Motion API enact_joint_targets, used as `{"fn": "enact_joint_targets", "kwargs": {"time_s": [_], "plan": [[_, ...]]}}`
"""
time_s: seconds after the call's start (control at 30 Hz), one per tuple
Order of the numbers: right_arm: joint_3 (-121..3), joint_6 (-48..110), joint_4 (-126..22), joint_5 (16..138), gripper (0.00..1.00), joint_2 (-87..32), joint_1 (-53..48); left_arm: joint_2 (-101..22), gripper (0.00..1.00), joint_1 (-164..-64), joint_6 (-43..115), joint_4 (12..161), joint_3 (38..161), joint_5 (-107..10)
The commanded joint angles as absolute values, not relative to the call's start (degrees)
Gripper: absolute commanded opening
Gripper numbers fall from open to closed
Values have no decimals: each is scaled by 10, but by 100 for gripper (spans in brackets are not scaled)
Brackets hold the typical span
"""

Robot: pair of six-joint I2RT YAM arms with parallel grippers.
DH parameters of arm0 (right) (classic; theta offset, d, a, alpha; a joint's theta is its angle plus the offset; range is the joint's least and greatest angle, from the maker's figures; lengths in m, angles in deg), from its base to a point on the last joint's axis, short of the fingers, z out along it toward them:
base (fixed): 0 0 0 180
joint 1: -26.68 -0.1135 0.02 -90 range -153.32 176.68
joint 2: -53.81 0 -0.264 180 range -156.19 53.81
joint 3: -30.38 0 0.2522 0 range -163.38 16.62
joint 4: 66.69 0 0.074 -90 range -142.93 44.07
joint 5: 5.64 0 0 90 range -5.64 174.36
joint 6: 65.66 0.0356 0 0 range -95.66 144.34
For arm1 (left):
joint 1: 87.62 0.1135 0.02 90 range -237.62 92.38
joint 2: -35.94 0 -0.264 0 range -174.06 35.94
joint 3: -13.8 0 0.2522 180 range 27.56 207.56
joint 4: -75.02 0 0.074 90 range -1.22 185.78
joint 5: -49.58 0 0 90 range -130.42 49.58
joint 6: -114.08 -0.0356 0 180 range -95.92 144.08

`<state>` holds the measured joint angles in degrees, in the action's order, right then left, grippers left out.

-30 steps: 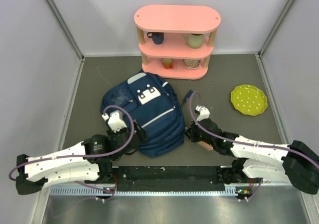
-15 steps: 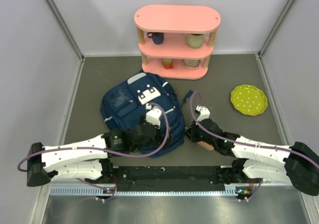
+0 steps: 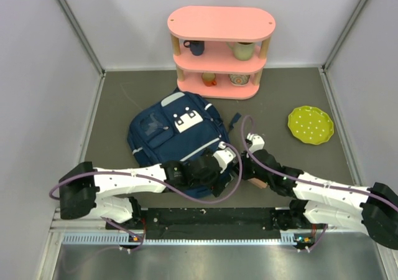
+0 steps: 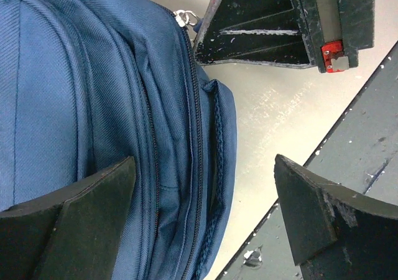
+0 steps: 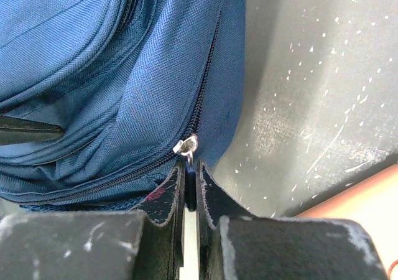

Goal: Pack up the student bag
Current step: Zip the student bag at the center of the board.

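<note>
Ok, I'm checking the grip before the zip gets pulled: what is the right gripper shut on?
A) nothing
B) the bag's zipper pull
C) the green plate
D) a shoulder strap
B: in the right wrist view the right gripper has its jaws closed on the zipper pull at the edge of the bag.
</note>
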<state>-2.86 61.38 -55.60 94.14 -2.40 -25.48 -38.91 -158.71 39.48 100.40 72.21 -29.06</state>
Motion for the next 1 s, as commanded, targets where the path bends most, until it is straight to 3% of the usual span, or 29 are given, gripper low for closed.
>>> {"fn": "enact_joint_targets", "kwargs": {"time_s": [0.0,0.13,0.17,0.27,0.3,0.4,0.57,0.8,0.97], "plan": [[-32,608,-542,946,0,2,-251,-420,95,-1592,371,966,750,-324],[-34,607,-535,948,0,17,-251,-461,80,-1597,379,974,750,-308],[-36,606,-533,948,0,19,-251,-467,69,-1598,382,974,749,-303],[-36,599,-531,946,0,31,-251,-481,50,-1602,388,970,747,-298],[-35,599,-531,949,0,34,-251,-483,32,-1604,390,970,745,-297],[-38,599,-531,952,0,34,-251,-484,0,-1607,393,973,735,-292],[-38,599,-515,976,0,27,-251,-430,0,-1608,419,1006,691,-280],[-61,578,-525,1003,0,-39,-232,-242,0,-1608,553,1032,544,-282],[-82,559,-564,984,0,-89,-198,-160,0,-1607,662,1125,518,-196]]}}
